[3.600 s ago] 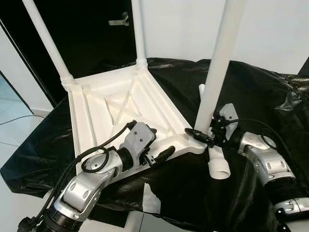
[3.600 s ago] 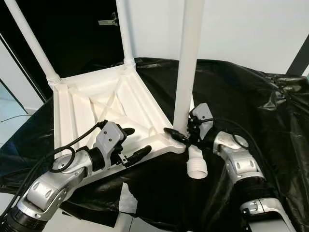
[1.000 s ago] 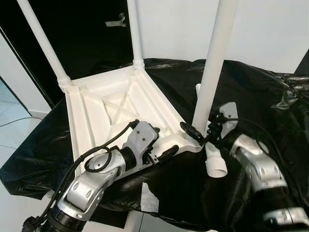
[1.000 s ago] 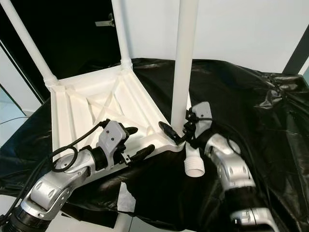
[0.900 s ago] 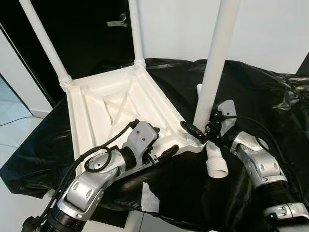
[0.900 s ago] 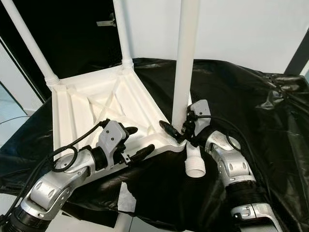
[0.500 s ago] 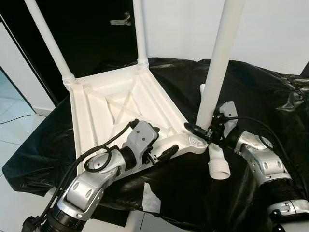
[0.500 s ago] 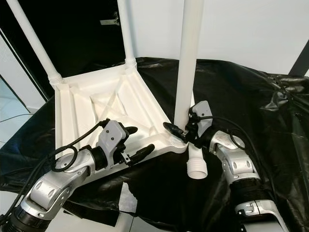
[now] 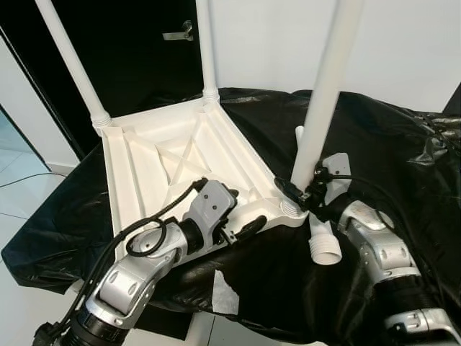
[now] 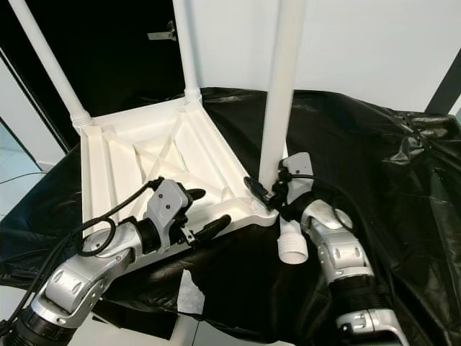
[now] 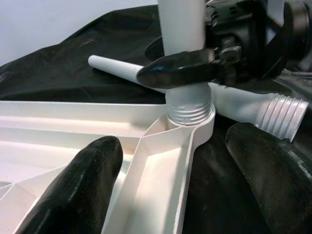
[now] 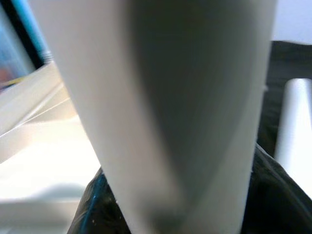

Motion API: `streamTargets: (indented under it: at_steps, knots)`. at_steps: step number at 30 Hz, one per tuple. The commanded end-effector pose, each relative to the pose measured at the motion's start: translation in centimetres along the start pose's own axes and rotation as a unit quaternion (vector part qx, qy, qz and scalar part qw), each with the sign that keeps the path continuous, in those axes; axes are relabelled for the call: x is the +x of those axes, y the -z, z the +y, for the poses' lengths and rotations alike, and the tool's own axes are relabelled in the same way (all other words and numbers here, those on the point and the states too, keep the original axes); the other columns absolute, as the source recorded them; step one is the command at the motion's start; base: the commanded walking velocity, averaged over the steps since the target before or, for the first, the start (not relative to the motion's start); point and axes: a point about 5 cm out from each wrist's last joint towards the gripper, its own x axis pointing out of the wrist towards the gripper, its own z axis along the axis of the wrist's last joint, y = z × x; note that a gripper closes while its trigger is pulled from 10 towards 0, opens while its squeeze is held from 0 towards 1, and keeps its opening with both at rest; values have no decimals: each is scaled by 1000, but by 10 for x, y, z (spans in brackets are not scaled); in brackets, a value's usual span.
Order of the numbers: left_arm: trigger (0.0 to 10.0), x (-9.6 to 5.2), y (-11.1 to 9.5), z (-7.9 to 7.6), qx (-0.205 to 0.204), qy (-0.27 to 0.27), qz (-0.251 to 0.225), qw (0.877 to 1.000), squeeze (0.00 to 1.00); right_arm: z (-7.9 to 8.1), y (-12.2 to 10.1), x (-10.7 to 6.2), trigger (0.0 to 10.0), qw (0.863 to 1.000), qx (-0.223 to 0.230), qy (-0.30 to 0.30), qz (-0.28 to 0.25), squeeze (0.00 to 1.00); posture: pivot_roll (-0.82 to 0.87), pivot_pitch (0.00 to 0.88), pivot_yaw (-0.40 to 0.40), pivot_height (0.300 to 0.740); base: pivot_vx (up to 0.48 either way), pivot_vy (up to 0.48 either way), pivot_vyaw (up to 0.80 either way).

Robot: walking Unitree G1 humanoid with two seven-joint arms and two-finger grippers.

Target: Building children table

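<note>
A white plastic table top (image 9: 155,162) lies upside down on a black sheet. Two legs (image 9: 72,61) (image 9: 204,43) stand at its far corners, and a third leg (image 9: 324,94) stands in the near right corner. My right gripper (image 9: 299,194) is shut on the base of that third leg just above its threaded collar (image 11: 187,109); one of its fingers (image 11: 178,68) crosses the front of the leg. My left gripper (image 9: 243,210) is open, its fingers wide apart astride the near rim. A loose fourth leg (image 9: 322,241) lies on the sheet beside the right gripper.
The black sheet (image 9: 382,130) covers the work surface and hangs over its front edge. A white scrap (image 9: 222,292) sits at the front edge. Behind stand a dark door with a handle (image 9: 180,32) and a white wall. Light floor (image 9: 21,194) lies to the left.
My right wrist has turned a little around the base of the near leg and its forearm has shifted. The left gripper and the table top stay put. The camera moved slightly.
</note>
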Motion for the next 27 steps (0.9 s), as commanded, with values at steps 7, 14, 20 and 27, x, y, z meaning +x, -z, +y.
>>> streamTargets:
  at_steps: [7, 14, 20, 27]
  knots:
    - [10000, -1, 0, 2, 10, 23, 6, 1000, 0, 16, 9, -3, 10000, 993, -6, 111, 27, 0, 3, 0, 34, 740, 0, 0, 0]
    - [10000, -2, 0, 0, 9, 24, 7, 1000, 0, 27, 12, -7, 10000, 980, 29, 195, 31, 0, 10, 0, 28, 740, 0, 0, 0]
    - [10000, -1, 0, 0, 9, 26, 7, 1000, 0, 34, 4, -9, 10000, 980, 42, 196, 8, 0, 8, 0, 33, 740, 0, 0, 0]
    - [10000, 0, 0, -1, 12, 30, 8, 999, 0, 34, -4, -12, 10000, 984, 48, 170, -22, 1000, 9, 0, 34, 740, 0, 0, 0]
